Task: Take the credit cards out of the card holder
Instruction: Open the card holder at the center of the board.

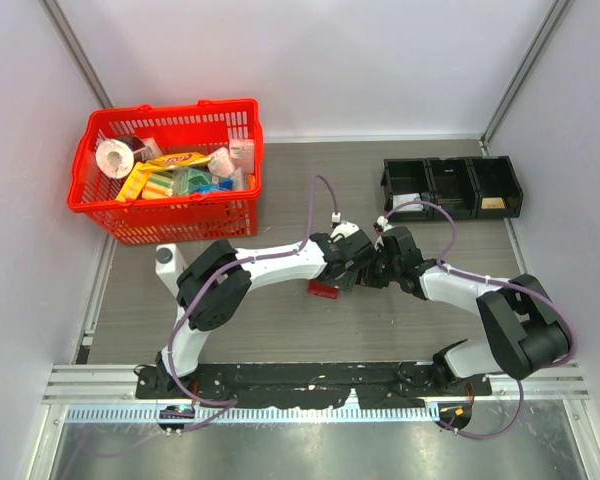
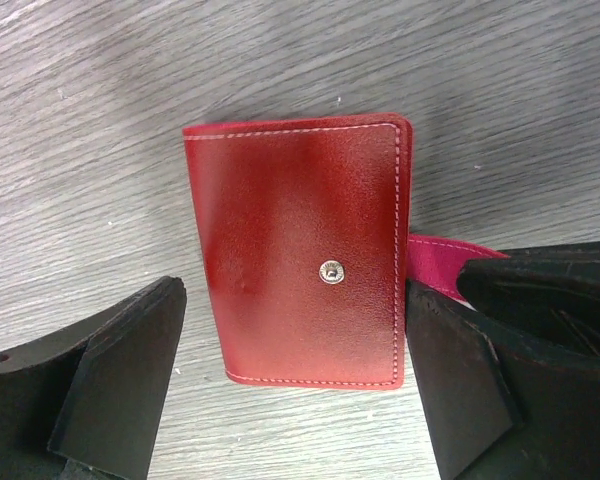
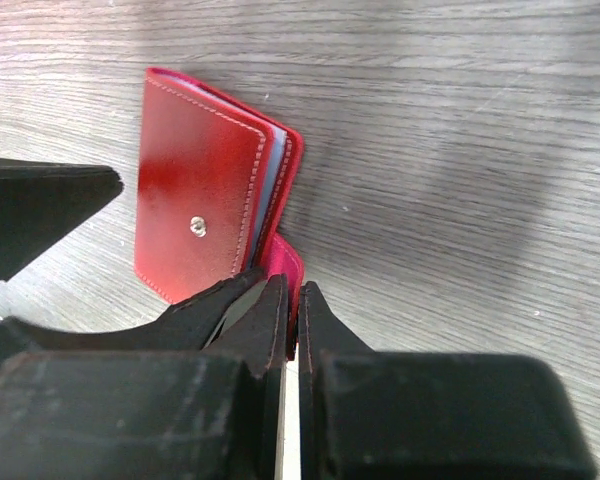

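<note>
The small red stitched-leather card holder point(image 2: 300, 255), closed at mid-frame, is straddled for steadying by the left gripper point(image 2: 295, 310), jaws spread, while its pink tab point(image 2: 442, 262) is seemingly clamped by the right gripper point(image 3: 292, 300) for opening.

No text, brand, number or sign can be read in any view. The red card holder point(image 2: 300, 265) shows only plain leather, pale stitching and an unmarked metal snap stud point(image 2: 330, 270). Wrappers in the red basket point(image 1: 170, 222), among them a yellow packet point(image 1: 175, 160), carry print too small and blurred to read
</note>
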